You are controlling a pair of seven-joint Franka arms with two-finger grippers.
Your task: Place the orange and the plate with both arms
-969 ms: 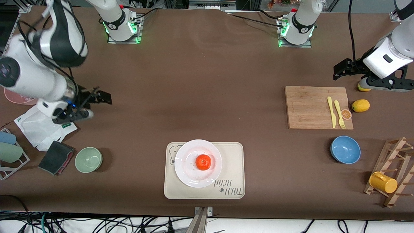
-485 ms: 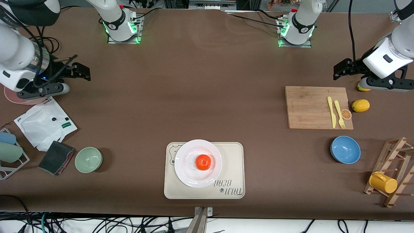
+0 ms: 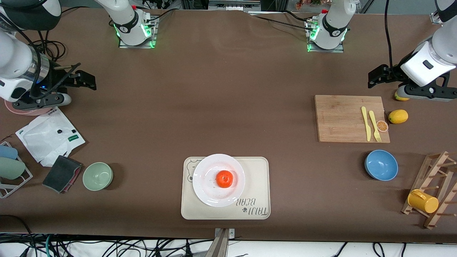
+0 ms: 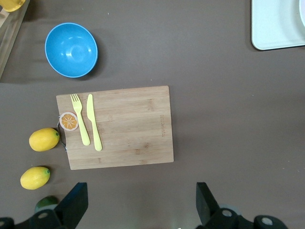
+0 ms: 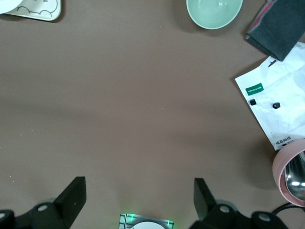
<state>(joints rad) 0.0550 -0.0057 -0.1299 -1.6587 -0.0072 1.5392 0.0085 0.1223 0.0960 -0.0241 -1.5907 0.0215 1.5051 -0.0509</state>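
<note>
one orange (image 3: 224,179); one plate (image 3: 207,194)

My right gripper (image 3: 84,79) swung from over the white paper pouch (image 3: 48,135) toward 11 o'clock, now near the pink dish (image 3: 25,109).
</note>
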